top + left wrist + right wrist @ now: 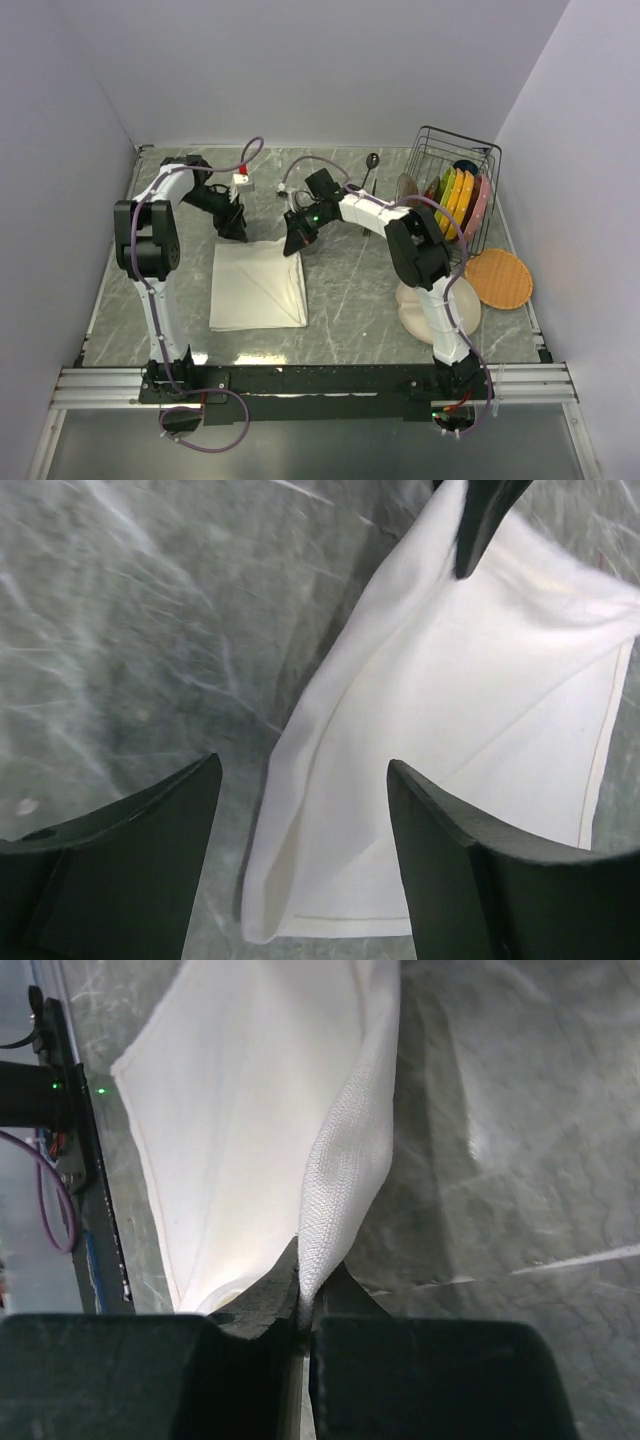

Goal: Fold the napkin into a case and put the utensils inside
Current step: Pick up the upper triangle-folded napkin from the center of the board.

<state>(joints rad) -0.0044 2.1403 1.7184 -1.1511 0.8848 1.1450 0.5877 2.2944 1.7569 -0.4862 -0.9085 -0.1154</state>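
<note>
The napkin [258,285] lies on the left half of the grey marbled table [350,290], folded into a rough square with a diagonal crease across it; its near edge runs close to the arms' bases; its far right corner is drawn up off the surface, and the cloth [230,1110] rises in a ridge toward that corner. The right gripper [297,240] has that corner; in the right wrist view its jaws are pressed together [305,1310] with the cloth's edge pinched between them. The left gripper [235,228] hangs at the napkin's far left corner; its fingers [130,860] stand well apart with nothing between them, and the cloth's far edge [330,780] runs under the gap; whether they touch the cloth I cannot tell.

A dark spoon [371,163] lies at the far side of the table, beyond the right arm and well apart from the napkin; a fork I cannot make out. Far right stands a wire dish rack [452,140] holding colourful plates [458,200] on edge; near it lies a round orange mat [498,278]; a beige divided plate [470,305] lies near right, partly under the right arm.
</note>
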